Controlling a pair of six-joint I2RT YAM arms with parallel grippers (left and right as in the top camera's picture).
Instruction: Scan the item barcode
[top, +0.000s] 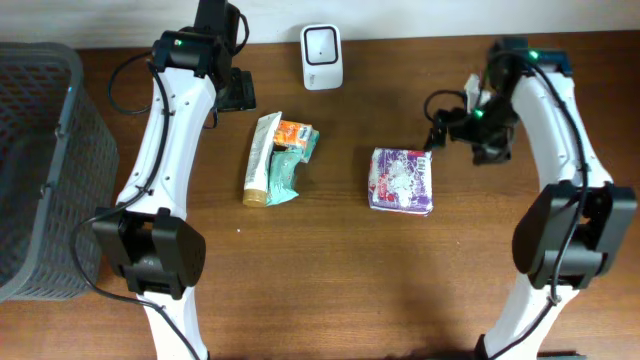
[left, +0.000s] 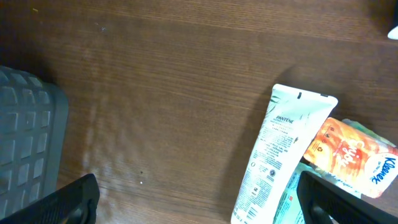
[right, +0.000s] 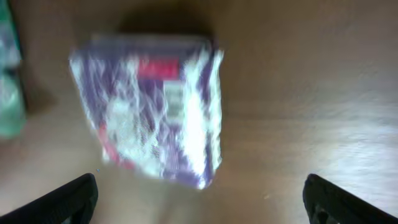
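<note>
Purple-and-white pack (top: 402, 181) flat on table (top: 330, 260), right of centre, well short of white scanner (top: 322, 43) at far edge. Not held by anything. Wrist view blurred; pale striped patch near pack's middle, poss. the barcode, cannot tell for sure.

Step in hand, by judgement: get pack up and its code in front of scanner. To do well:
- Come down over pack w/ fingers astride opposite edges.
- Close on the body, not the loose wrap; soft film, prob. prone to crumple and slip.
- Lift clear of table before swinging left toward scanner.
- Find code face first; if underneath, turn wrist to bring that face to scanner window.
- Hold steady, square-on, near but not touching.
- Avoid covering code w/ a finger.

R claw (right: 208, 200): fingers wide apart, nothing btwn them. From above, just beside pack's far-right corner; touching or not, cannot tell. In wrist view, pack ahead of fingertips and left of their centre line, apparently not inside the gap.

L claw (left: 205, 200): also wide apart, empty, over bare wood near tube (left: 280, 155) and orange packet (left: 348, 155). Well apart from pack. Basket (top: 40, 160) at far left, not involved.
</note>
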